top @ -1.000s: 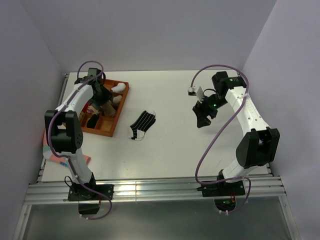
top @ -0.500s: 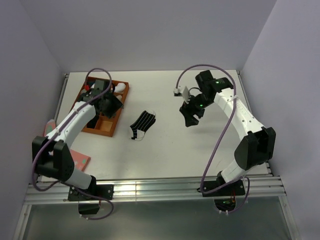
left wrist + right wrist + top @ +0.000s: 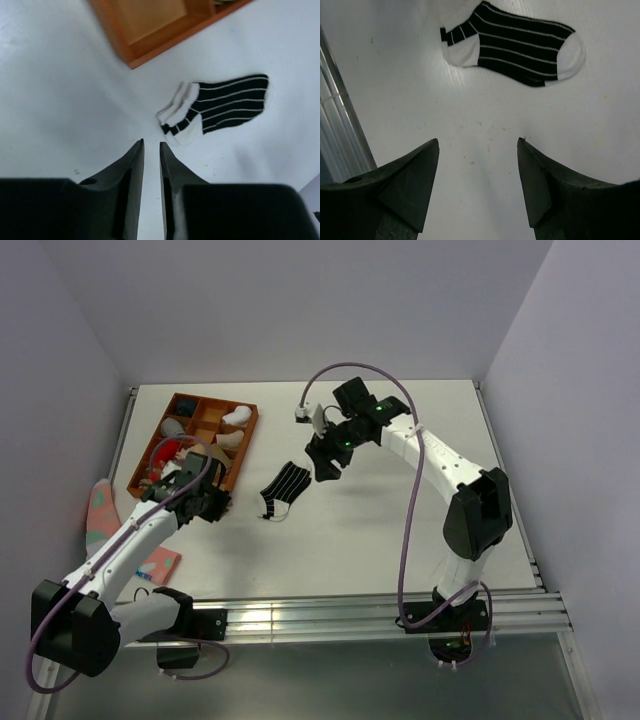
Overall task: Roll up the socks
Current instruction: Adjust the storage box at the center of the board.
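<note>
A black sock with thin white stripes (image 3: 283, 490) lies flat on the white table, its white cuff end toward the near side. My left gripper (image 3: 215, 505) hovers just left of it, off the tray's near corner. In the left wrist view its jaws (image 3: 151, 144) stand only a narrow gap apart with nothing between them, and the sock (image 3: 225, 102) lies ahead to the right. My right gripper (image 3: 322, 468) hangs just beyond the sock's far right end. Its jaws (image 3: 478, 140) are wide open and empty above bare table, the striped sock (image 3: 515, 42) ahead of them.
An orange wooden tray (image 3: 243, 445) with compartments holding white, grey and red bundles stands at the back left; its corner (image 3: 112, 35) shows in the left wrist view. A pink sock with teal patches (image 3: 103, 508) lies at the table's left edge. A metal rail (image 3: 335, 135) borders the table.
My left arm has pulled out of the tray and swung toward the near side, its jaws narrowing. My right arm has travelled left across the table to the striped sock.
</note>
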### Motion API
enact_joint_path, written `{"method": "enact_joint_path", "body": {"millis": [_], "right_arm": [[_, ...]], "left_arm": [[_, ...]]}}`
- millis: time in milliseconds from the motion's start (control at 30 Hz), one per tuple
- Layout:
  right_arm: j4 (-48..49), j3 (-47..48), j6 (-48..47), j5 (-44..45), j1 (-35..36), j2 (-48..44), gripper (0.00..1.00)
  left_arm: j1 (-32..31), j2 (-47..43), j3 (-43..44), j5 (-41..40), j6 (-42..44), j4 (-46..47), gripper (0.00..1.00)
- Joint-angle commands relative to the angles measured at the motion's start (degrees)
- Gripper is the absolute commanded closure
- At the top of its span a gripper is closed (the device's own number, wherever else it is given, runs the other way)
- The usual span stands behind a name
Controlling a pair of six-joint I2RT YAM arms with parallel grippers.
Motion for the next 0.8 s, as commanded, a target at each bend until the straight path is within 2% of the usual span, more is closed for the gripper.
{"method": "enact_joint_path", "body": {"millis": [0,133,233,367,533,767], "right_arm": [[10.76,1.12,6.59,0.2,4.06,1.57,0.29],[16.38,1.29,10.54,1.53,7.22,5.61,0.3],[19.98,1.3,13.0,2.31,9.07,7.55,0.31],[22.46,2.35,15.99,3.37,10.83,10.71,0.31],[26.41,2.09,18.54,6.09,13.37,13.18,0.32],[27.82,2.0,21.09,9.61,16.45,14.85,0.34]], "left_arm": [[-0.58,-2.57,-2.63,-3.78,-7.73,-2.76,0.78],[-0.76,-5.64,-7.45,-4.05,-11.78,-4.0,0.86],[-0.76,-6.52,-9.83,-5.19,-14.77,-2.51,0.88],[-0.67,-2.67,-10.54,-6.51,-17.5,-0.84,0.92],[1.61,2.96,-10.98,-6.43,-16.89,3.73,0.96],[6.53,4.11,-11.07,-6.95,-13.55,6.02,0.98]]}}
